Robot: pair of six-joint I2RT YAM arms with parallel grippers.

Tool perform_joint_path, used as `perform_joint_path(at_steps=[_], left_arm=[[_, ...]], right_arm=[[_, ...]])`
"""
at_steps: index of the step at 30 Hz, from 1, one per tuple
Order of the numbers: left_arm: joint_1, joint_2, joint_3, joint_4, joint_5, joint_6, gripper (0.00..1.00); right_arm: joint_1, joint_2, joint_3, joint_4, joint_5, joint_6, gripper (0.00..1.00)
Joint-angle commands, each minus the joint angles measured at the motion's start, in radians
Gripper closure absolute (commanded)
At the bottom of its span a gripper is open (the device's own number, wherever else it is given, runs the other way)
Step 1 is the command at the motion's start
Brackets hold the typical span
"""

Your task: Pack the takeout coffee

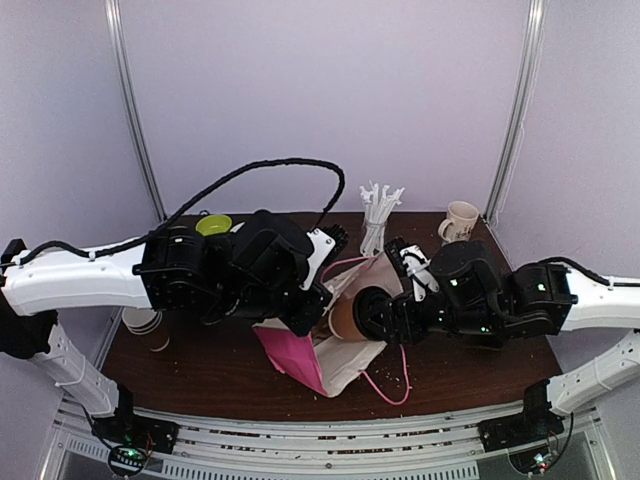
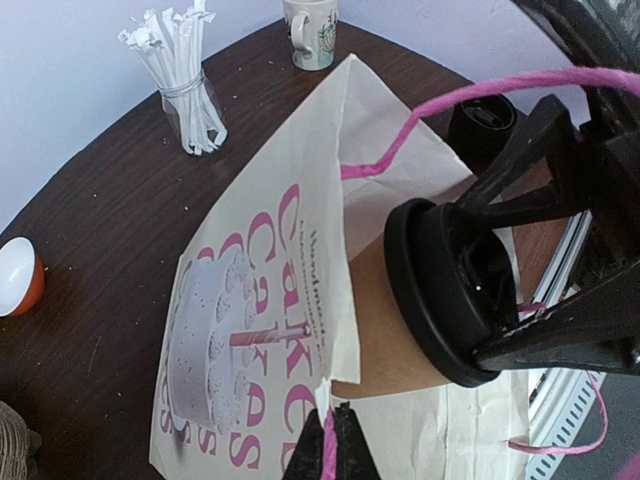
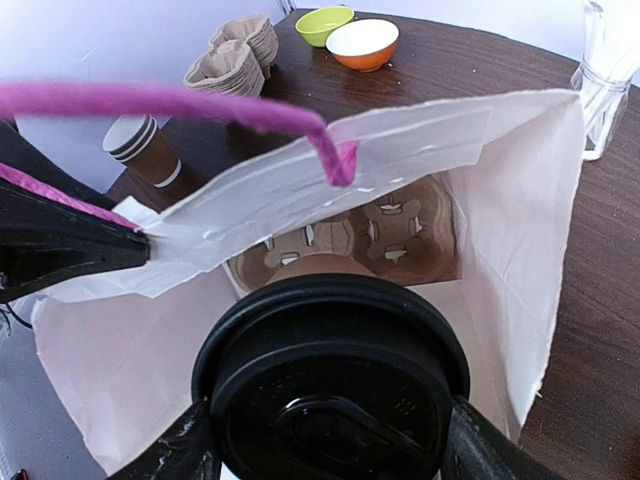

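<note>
The takeout coffee [image 1: 345, 318], a brown paper cup with a black lid [image 3: 330, 390], lies tilted in my right gripper [image 3: 330, 445], which is shut on it at the lid. The cup's base points into the open mouth of a white paper bag [image 3: 510, 250] with pink print and pink cord handles [image 2: 480, 90]. A cardboard drink carrier [image 3: 375, 235] sits at the bag's bottom. My left gripper [image 2: 335, 445] is shut on the bag's near edge and a pink handle, holding the mouth open. In the left wrist view the cup body [image 2: 395, 335] is partly inside the bag [image 2: 250, 300].
A glass of wrapped straws [image 1: 378, 220] and a mug [image 1: 460, 222] stand at the back. A green bowl [image 1: 214, 224], an orange bowl [image 3: 362, 45], stacked carriers [image 3: 235, 55] and lidless cups [image 1: 145, 325] are at the left. Black stacked lids [image 2: 485, 125] sit to the right of the bag.
</note>
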Motion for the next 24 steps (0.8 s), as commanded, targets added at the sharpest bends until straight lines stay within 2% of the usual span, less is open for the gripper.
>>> perform_joint_path(at_steps=[1, 17, 24], left_arm=[[-0.007, 0.001, 0.015, 0.068, 0.002, -0.031, 1.0], [-0.015, 0.0, 0.005, 0.095, 0.025, -0.066, 1.0], [-0.017, 0.009, 0.004, 0.1, 0.041, -0.071, 1.0]], right_arm=[[0.035, -0.016, -0.071, 0.138, 0.114, 0.013, 0.42], [0.09, -0.031, -0.294, 0.467, 0.349, 0.031, 0.43], [0.101, 0.037, -0.306, 0.575, 0.393, 0.032, 0.43]])
